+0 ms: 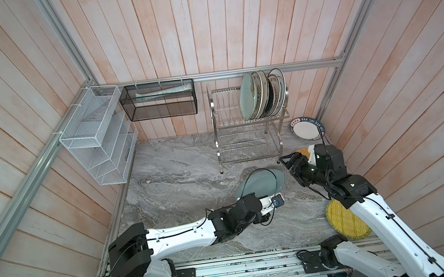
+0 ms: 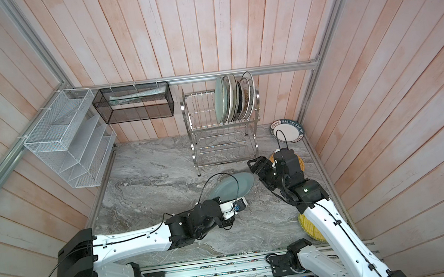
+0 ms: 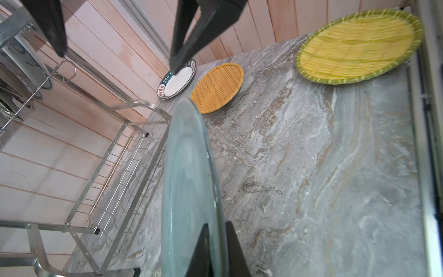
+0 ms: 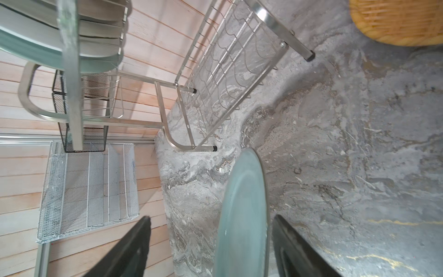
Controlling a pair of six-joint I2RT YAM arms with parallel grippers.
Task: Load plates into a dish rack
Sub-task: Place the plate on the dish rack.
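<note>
A grey-blue plate [image 1: 261,181] [image 2: 230,186] hangs tilted over the marble table [image 1: 180,178], in front of the dish rack [image 1: 248,142] [image 2: 223,147]. My left gripper [image 3: 217,223] is shut on its near rim. My right gripper [image 4: 211,217] [image 1: 285,166] stands open, its fingers clear of the plate's [image 4: 242,215] far rim. Several plates [image 1: 261,95] stand in the rack's upper tier. The lower tier [image 3: 115,167] holds none. On the table lie a white plate with a lettered rim [image 1: 308,128], an orange woven plate [image 3: 217,87] and a yellow woven plate [image 3: 357,45].
A white mesh organiser [image 1: 98,139] and a black mesh basket [image 1: 158,101] hang on the walls at the back left. Wooden walls close in the table on three sides. The right arm reaches over the yellow woven plate [image 1: 344,222].
</note>
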